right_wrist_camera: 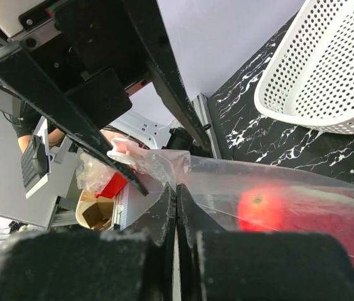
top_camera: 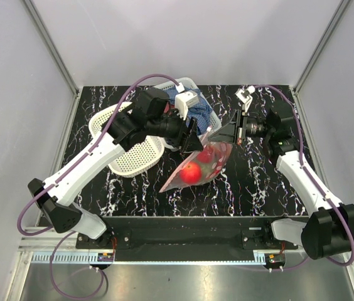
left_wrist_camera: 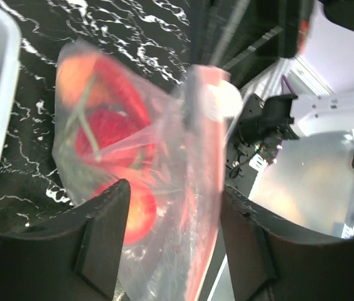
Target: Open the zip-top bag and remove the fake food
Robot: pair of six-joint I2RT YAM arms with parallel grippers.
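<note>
The zip-top bag (top_camera: 189, 170) hangs tilted over the table's middle, its low end above the table. The fake food is inside it: a red round fruit (top_camera: 193, 174) and more red pieces above it. My right gripper (top_camera: 226, 135) is shut on the bag's upper edge (right_wrist_camera: 164, 166), with a red fruit (right_wrist_camera: 262, 210) showing through the plastic. My left gripper (top_camera: 189, 141) is open, its fingers (left_wrist_camera: 101, 238) wide apart on either side of the bag (left_wrist_camera: 183, 188). Red fruits (left_wrist_camera: 111, 128) and an orange-peach fruit (left_wrist_camera: 76, 69) show inside.
A white perforated basket (top_camera: 133, 153) stands left of the bag under my left arm. A second basket (top_camera: 180, 84) at the back holds a blue cloth (top_camera: 201, 115). A small white fixture (top_camera: 246, 95) sits on my right gripper.
</note>
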